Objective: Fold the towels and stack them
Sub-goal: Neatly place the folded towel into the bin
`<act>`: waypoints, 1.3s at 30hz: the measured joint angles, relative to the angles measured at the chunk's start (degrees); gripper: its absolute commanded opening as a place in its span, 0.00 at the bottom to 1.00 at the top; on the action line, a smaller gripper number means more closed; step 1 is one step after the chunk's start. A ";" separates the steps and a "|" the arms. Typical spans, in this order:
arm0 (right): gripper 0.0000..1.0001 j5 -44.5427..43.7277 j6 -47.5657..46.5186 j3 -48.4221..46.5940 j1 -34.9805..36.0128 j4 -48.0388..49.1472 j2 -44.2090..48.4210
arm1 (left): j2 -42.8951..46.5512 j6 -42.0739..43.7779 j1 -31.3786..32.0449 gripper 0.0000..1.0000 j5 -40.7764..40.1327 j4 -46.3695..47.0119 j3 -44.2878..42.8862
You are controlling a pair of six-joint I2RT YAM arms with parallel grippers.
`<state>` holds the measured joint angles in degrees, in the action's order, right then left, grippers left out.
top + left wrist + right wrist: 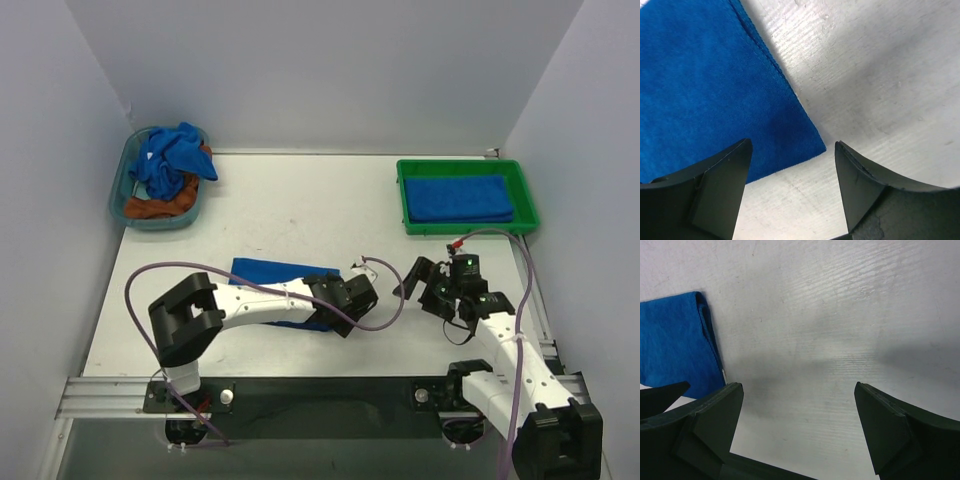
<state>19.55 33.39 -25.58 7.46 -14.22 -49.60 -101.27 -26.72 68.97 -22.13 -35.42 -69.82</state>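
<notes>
A folded blue towel (272, 271) lies flat on the table, partly under my left arm. In the left wrist view its corner (705, 85) reaches just ahead of the fingertips. My left gripper (362, 291) (792, 145) is open at the towel's right end and holds nothing. My right gripper (425, 286) (799, 385) is wide open over bare table to the right of it, with the towel's edge (675, 340) and a small white tag at the left of its view. Another folded towel (458, 198) lies in the green tray (467, 165). Crumpled blue towels (172, 160) fill the basin.
The teal basin (128, 168) stands at the back left and also holds an orange-brown cloth (160, 207). The green tray is at the back right. Purple cables loop over both arms. Grey walls close in the table on three sides.
</notes>
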 measured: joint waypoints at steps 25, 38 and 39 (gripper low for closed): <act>0.99 3.10 1.42 1.90 -0.35 2.62 -1.44 | -7.91 -1.53 -0.46 0.00 1.99 -4.90 -3.54; 0.99 8.74 19.17 9.68 8.76 24.35 -10.38 | -6.21 -1.36 -2.97 0.00 3.85 -4.92 -3.15; 0.99 8.48 20.65 9.51 9.90 26.36 -11.82 | -5.68 -1.40 -3.28 0.00 4.24 -4.70 -2.82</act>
<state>28.03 54.04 -16.08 17.37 12.14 -61.43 -106.96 -28.12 65.69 -17.89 -40.12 -72.64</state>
